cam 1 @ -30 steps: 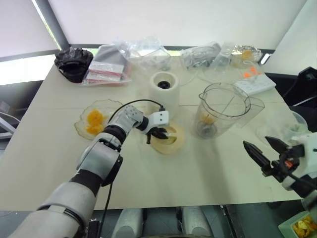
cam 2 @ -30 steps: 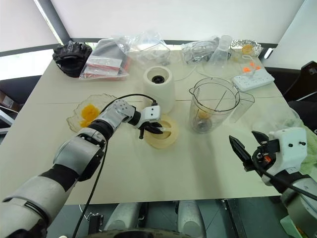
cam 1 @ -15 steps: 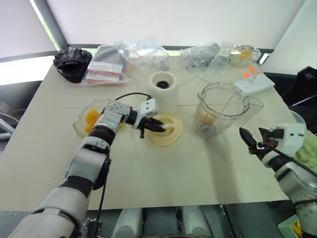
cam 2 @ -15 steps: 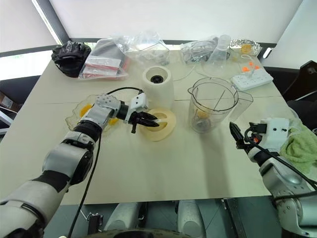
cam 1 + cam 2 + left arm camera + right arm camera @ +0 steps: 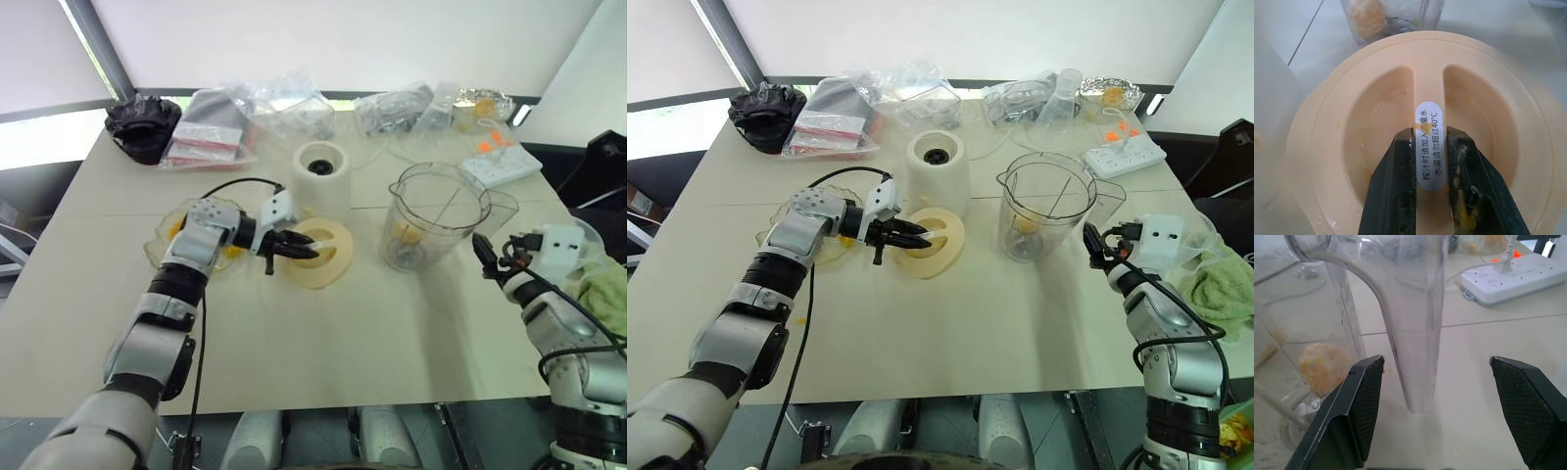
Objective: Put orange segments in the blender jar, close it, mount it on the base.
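Note:
My left gripper (image 5: pixel 295 247) is shut on the centre ridge of the cream round lid (image 5: pixel 323 253), which it holds tilted just above the table; in the left wrist view its fingers (image 5: pixel 1403 161) pinch the labelled ridge of the lid (image 5: pixel 1352 122). The clear blender jar (image 5: pixel 438 213) stands to the right with an orange segment (image 5: pixel 1322 364) at its bottom. My right gripper (image 5: pixel 486 255) is open, level with the jar's handle (image 5: pixel 1415 333), which lies ahead between its fingers without touching. The white base (image 5: pixel 321 171) stands behind the lid. More orange segments (image 5: pixel 176 228) lie in a glass dish (image 5: pixel 157 245) under my left forearm.
Plastic bags (image 5: pixel 245 113) and a black bundle (image 5: pixel 145 122) line the table's far edge. A white power strip (image 5: pixel 502 162) lies at the back right. A green cloth (image 5: pixel 1215 284) sits off the right edge beside my right arm.
My left gripper has lifted the lid and drawn it to the left. My right gripper has moved in from the table's right side up to the jar's handle.

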### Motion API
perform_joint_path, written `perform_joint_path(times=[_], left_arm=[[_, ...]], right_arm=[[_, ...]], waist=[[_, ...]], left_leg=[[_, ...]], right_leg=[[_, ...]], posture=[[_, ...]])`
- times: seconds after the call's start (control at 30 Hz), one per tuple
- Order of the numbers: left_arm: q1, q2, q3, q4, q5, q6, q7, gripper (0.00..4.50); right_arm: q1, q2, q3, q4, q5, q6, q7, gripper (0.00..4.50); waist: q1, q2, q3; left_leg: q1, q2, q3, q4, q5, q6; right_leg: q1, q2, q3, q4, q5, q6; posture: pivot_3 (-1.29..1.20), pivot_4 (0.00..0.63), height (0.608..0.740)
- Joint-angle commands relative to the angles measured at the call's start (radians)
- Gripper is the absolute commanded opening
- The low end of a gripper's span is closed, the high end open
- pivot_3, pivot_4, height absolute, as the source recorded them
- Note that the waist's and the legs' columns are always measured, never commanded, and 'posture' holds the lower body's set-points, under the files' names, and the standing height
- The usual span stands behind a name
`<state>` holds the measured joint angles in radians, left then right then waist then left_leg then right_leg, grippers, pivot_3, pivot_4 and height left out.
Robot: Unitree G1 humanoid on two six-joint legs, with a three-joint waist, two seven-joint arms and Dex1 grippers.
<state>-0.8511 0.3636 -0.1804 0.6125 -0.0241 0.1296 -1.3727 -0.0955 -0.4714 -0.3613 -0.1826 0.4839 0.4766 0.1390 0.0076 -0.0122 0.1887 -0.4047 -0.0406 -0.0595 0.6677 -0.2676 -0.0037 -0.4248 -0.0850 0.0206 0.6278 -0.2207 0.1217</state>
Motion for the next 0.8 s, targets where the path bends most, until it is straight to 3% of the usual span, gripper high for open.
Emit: perform_joint_path(times=[0.03, 0.4, 0.5, 0.63, 0.8], left_arm=[[-0.007, 0.004, 0.010, -0.061, -0.036, 0.021, 0.014, 0.29], [0.005, 0.010, -0.003, -0.099, -0.053, 0.034, 0.035, 0.29], [0.005, 0.009, -0.003, -0.103, -0.055, 0.035, 0.037, 0.29], [0.003, 0.008, -0.002, -0.103, -0.056, 0.034, 0.041, 0.29], [0.003, 0.011, -0.001, -0.109, -0.058, 0.034, 0.044, 0.29]], right_arm=[[-0.029, 0.012, -0.015, 0.012, -0.024, -0.034, 0.000, 3.57], [-0.133, 0.048, -0.001, 0.153, -0.112, -0.124, -0.001, 3.57], [-0.154, 0.057, 0.002, 0.175, -0.127, -0.138, 0.002, 2.73], [-0.166, 0.063, 0.012, 0.179, -0.134, -0.148, 0.010, 0.80], [-0.164, 0.071, 0.020, 0.164, -0.134, -0.143, 0.016, 0.80]], waist=[[0.001, 0.000, 0.000], [-0.007, 0.000, 0.000], [-0.007, 0.000, 0.000], [-0.006, 0.001, 0.000], [-0.009, 0.001, 0.000]], left_leg=[[0.000, 0.000, 0.000, 0.000, 0.000, 0.000], [0.000, 0.000, 0.000, 0.000, 0.000, 0.000], [0.000, 0.000, 0.000, 0.000, 0.000, 0.000], [0.000, -0.001, 0.000, 0.000, 0.000, -0.001], [0.000, -0.001, 0.000, 0.000, 0.000, -0.001]], right_leg=[[0.000, 0.000, 0.000, 0.000, 0.000, 0.000], [0.000, 0.000, 0.000, 0.000, 0.000, 0.000], [0.000, 0.000, 0.000, 0.000, 0.000, 0.000], [0.000, 0.000, 0.000, 0.000, 0.000, 0.000], [0.000, 0.000, 0.000, 0.001, 0.000, 0.000]], posture=[[0.00, 0.150, 0.740], [0.00, 0.150, 0.740], [0.00, 0.150, 0.740], [0.00, 0.150, 0.740], [0.00, 0.150, 0.740]])
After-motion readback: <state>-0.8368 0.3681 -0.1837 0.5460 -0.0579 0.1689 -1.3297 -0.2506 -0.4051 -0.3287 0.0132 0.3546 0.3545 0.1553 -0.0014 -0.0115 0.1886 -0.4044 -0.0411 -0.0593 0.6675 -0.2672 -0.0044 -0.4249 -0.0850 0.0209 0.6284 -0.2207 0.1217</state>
